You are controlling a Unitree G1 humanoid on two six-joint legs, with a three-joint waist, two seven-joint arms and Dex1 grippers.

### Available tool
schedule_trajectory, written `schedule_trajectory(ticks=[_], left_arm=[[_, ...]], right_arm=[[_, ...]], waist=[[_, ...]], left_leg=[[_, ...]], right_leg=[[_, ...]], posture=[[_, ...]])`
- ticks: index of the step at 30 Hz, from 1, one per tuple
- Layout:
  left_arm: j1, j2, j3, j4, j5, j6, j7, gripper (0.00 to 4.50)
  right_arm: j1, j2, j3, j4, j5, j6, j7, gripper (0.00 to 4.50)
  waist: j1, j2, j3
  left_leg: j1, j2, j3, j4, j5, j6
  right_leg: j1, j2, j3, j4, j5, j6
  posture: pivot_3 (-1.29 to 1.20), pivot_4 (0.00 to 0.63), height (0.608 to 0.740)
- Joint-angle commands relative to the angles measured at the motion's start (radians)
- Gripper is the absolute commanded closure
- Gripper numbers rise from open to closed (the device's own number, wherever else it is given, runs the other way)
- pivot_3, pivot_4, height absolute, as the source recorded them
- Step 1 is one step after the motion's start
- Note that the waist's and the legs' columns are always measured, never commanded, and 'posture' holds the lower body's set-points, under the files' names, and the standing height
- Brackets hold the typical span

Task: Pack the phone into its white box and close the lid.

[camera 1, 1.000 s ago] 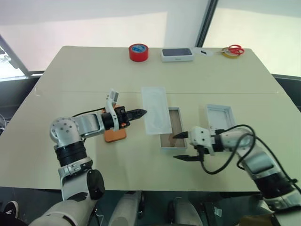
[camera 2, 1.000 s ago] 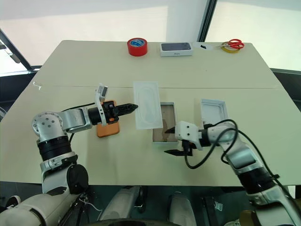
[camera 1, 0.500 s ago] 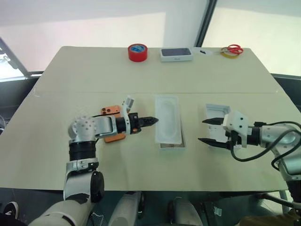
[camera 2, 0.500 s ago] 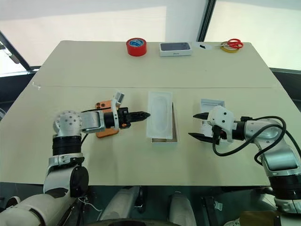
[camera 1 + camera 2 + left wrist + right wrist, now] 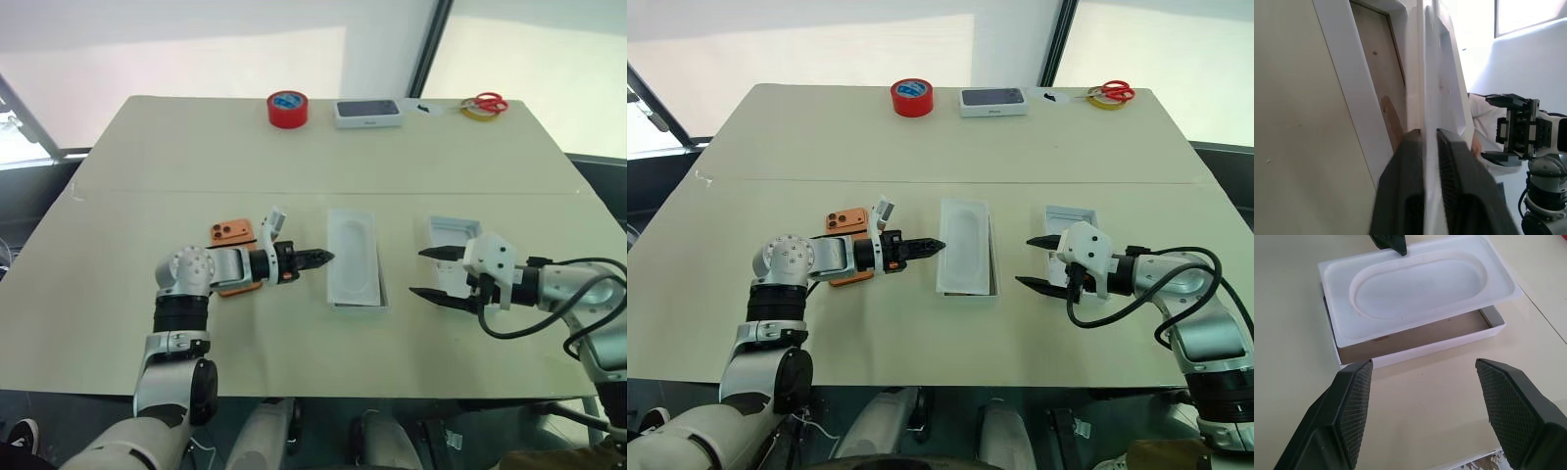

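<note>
My right pincer (image 5: 1036, 268) hangs released, jaws wide, just right of the white box (image 5: 1449, 335), over the lid (image 5: 1073, 223). A white moulded insert (image 5: 963, 244) lies askew on the white box. My left pincer (image 5: 933, 243) points at the insert's left edge, fingers (image 5: 1400, 196) almost together astride it; I cannot tell whether they grip. The phone (image 5: 845, 223) lies left of the box, on the bench (image 5: 921, 157).

On the beige table (image 5: 147, 147), the white moulded insert (image 5: 353, 253) lies on the shallow white cardboard box base (image 5: 380, 294) at centre. The orange smartphone (image 5: 231, 233) lies left, the white cardboard lid (image 5: 453, 231) right. A red tape roll (image 5: 288, 109), a sealed box (image 5: 368, 113) and scissors (image 5: 485, 102) line the far edge.
</note>
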Motion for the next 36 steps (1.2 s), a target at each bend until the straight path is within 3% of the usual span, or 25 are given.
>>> schedule_trajectory(ticks=[1,4,7,10,13,17,19,24,36], left_arm=[[-0.015,0.001,-0.014,-0.019,-0.003,-0.012,-0.027,2.07],[-0.004,0.025,-0.058,-0.067,0.009,-0.03,-0.056,0.62],[0.005,0.068,-0.072,-0.145,-0.003,-0.048,-0.095,0.62],[0.036,0.121,-0.104,-0.252,0.051,-0.205,-0.16,0.62],[0.103,0.204,-0.18,-0.334,0.209,-0.508,-0.25,0.58],[0.231,0.334,-0.248,-0.354,0.389,-0.887,-0.396,0.58],[0.326,0.394,-0.257,-0.384,0.431,-1.029,-0.483,0.58],[0.469,0.426,-0.166,-0.417,0.388,-1.118,-0.519,0.58],[0.494,0.397,-0.154,-0.436,0.395,-1.119,-0.465,0.58]], right_arm=[[0.001,0.001,-0.009,-0.028,0.0,-0.016,-0.01,0.95],[-0.005,0.005,0.0,-0.027,-0.001,-0.016,-0.015,0.95],[-0.034,0.028,0.019,-0.028,-0.002,0.0,-0.036,0.95],[-0.08,0.077,0.055,-0.041,0.01,0.051,-0.066,0.95],[-0.128,0.137,0.105,-0.044,-0.011,0.073,-0.105,1.76],[-0.191,0.209,0.229,-0.016,-0.124,0.071,-0.168,3.9],[-0.22,0.233,0.271,0.01,-0.158,0.107,-0.187,4.4],[-0.28,0.266,0.338,0.043,-0.224,0.156,-0.214,4.4],[-0.295,0.169,0.437,0.062,-0.376,0.121,-0.145,4.4]], waist=[[0.0,0.0,0.0],[-0.001,0.0,0.0],[-0.003,0.0,0.0],[-0.008,0.0,0.0],[-0.008,0.0,0.0],[-0.01,0.001,0.0],[-0.012,0.001,0.0],[-0.009,0.002,0.0],[-0.007,0.001,0.0]], left_leg=[[0.0,0.0,0.0,0.0,0.0,0.0],[0.0,0.0,0.0,0.0,0.0,0.0],[0.0,0.0,0.0,0.0,0.0,0.0],[0.0,0.0,0.0,-0.001,0.0,-0.001],[0.0,0.0,0.0,-0.004,0.002,-0.003],[0.001,0.0,0.001,-0.011,0.005,-0.008],[0.001,0.0,0.001,-0.013,0.004,-0.007],[0.0,0.0,0.001,-0.015,0.004,-0.006],[0.001,0.0,0.0,-0.014,0.004,-0.005]], right_leg=[[0.0,0.0,0.0,0.0,0.0,0.0],[0.0,0.0,0.0,0.0,0.0,0.0],[0.0,0.0,0.0,0.0,0.0,0.0],[-0.001,0.0,0.0,0.0,0.0,0.0],[-0.002,0.0,0.0,0.0,0.0,0.0],[-0.004,0.0,0.001,-0.003,0.0,-0.002],[-0.006,0.0,0.001,-0.003,0.0,-0.002],[-0.007,-0.001,0.001,-0.003,-0.001,-0.005],[-0.007,0.0,0.001,-0.002,0.001,-0.004]], posture=[[0.0,0.15,0.738],[0.0,0.15,0.738],[0.0,0.15,0.738],[0.0,0.15,0.738],[0.0,0.15,0.738],[0.0,0.15,0.738],[0.0,0.15,0.738],[0.0,0.15,0.738],[0.0,0.15,0.738]])
